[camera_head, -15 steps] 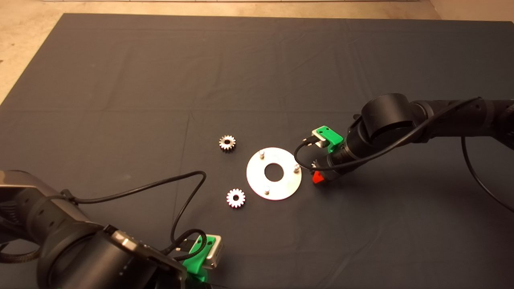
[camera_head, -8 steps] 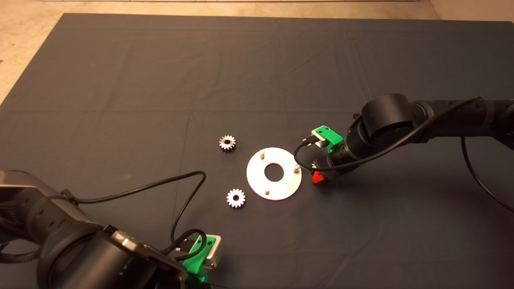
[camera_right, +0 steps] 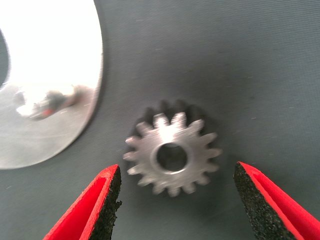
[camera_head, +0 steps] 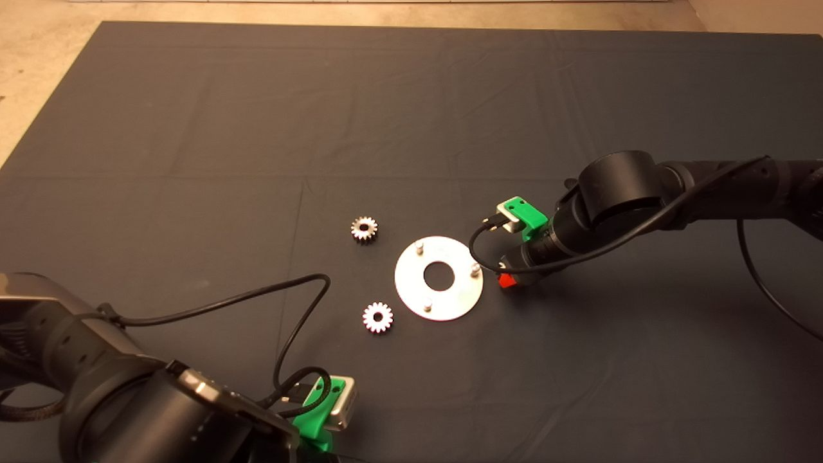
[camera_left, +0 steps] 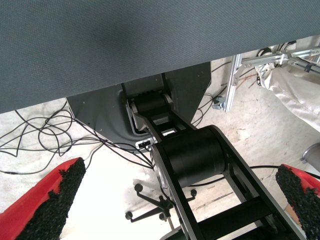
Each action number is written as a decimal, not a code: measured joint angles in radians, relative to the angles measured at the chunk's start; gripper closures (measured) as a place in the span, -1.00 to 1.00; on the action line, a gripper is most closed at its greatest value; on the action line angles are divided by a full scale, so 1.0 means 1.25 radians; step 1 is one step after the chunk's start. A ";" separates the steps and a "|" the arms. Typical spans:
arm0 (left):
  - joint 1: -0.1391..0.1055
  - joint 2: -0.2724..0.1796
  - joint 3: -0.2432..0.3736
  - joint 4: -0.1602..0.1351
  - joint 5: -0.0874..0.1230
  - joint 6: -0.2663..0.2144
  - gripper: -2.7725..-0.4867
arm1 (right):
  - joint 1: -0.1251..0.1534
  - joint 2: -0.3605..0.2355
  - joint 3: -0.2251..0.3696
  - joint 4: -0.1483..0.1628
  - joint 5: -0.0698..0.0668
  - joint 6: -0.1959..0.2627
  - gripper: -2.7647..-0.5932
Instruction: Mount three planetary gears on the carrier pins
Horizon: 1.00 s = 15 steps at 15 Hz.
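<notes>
The shiny carrier disc [camera_head: 411,286] lies flat mid-mat with three bare upright pins [camera_head: 418,246] [camera_head: 475,267] [camera_head: 426,302]. Two silvery planetary gears lie on the mat to its left, one further back [camera_head: 364,228] and one nearer [camera_head: 377,317]. The third gear [camera_right: 172,155] lies flat just right of the disc's edge [camera_right: 45,100], hidden under the arm in the head view. My right gripper [camera_head: 510,275] hangs low over this gear, fingers [camera_right: 100,210] open on either side of it, not touching. My left gripper [camera_left: 180,177] is parked open and empty at the mat's near left edge.
The dark mat [camera_head: 257,128] covers the table, with bare floor beyond the far left corner [camera_head: 32,64]. A black cable [camera_head: 283,302] loops over the mat from the left arm. The left wrist view looks past the mat's edge at floor cables and the robot's base [camera_left: 190,160].
My right gripper has shifted slightly towards the disc and the far side, staying over the third gear. The gears, disc and left arm have not moved.
</notes>
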 joint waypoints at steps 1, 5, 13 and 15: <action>0.000 0.000 0.000 0.000 0.000 0.000 -0.99 | 0.000 0.000 0.005 -0.002 0.002 0.000 0.01; 0.000 0.000 0.000 0.000 0.000 0.000 -0.99 | -0.010 0.000 0.014 -0.032 0.003 0.000 0.16; 0.000 0.000 0.000 0.000 0.000 0.000 -0.99 | -0.023 0.000 0.014 -0.117 0.006 -0.020 0.27; 0.000 0.000 0.000 0.000 0.000 0.000 -0.99 | -0.036 -0.001 0.014 -0.119 0.005 -0.024 0.28</action>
